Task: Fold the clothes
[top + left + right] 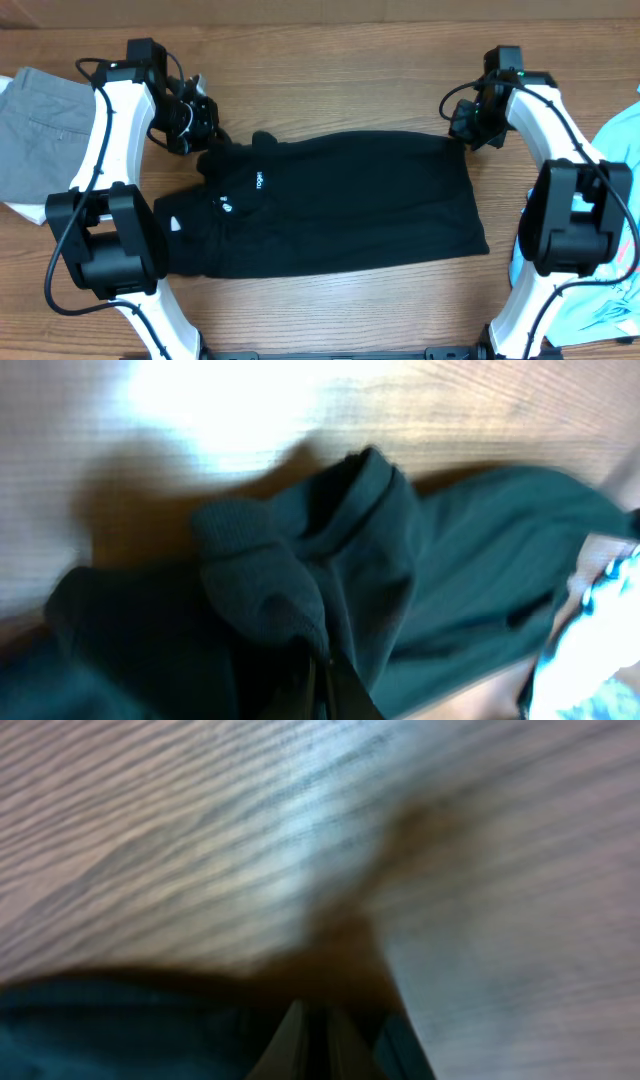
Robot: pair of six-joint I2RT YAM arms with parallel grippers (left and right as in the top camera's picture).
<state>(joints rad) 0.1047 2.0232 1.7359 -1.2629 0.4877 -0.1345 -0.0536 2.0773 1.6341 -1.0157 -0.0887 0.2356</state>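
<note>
A black collared shirt (340, 205) with small white marks lies spread across the middle of the wooden table. My left gripper (205, 140) sits at its upper left corner by the collar. In the left wrist view the gripper (318, 690) is shut, with bunched dark fabric (400, 560) pinched and lifted around its fingers. At the shirt's upper right corner is my right gripper (463, 135). In the right wrist view its fingers (290, 1040) are pressed together over the dark shirt edge (100, 1020). A light blue T-shirt (620, 140) lies at the right edge.
A grey garment (35, 120) lies on the table's left side, over something white. The light blue T-shirt runs down behind the right arm to the lower right corner. Bare wood (330, 80) shows beyond the shirt.
</note>
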